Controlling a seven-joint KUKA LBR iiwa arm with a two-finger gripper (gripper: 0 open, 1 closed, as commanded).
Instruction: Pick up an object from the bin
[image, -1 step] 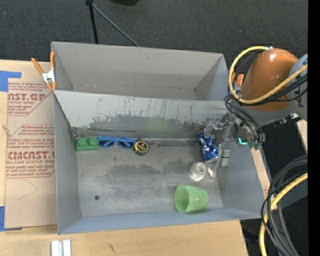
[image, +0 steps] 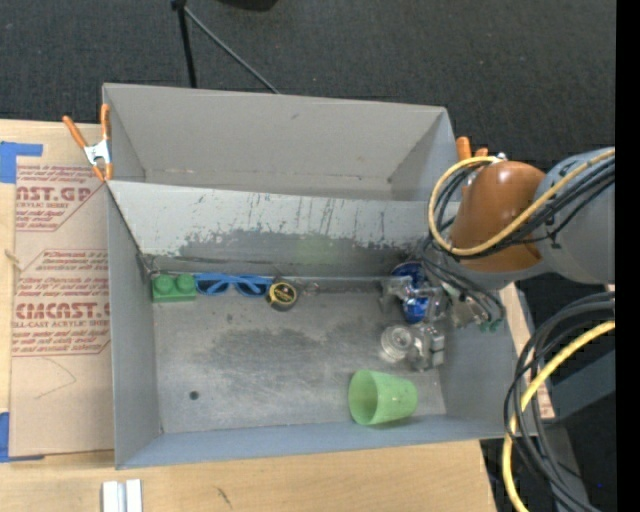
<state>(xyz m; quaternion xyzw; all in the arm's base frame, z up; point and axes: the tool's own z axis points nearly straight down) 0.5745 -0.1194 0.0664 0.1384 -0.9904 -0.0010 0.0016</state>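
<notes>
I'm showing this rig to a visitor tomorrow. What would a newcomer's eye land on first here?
Probably the pale green plastic cup, lying on its side near the front wall at the view's right of the grey metal bin. Just behind it the claw hangs low by the right wall. Against the back wall at the left lie a green toy brick and a blue plastic piece.

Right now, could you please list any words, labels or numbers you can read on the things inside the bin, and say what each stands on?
No text can be read inside the bin.
Green block: no print shows.
Green cup: plain, no print shows.
Small round gold-and-black thing: any marking is too small to read.
</notes>
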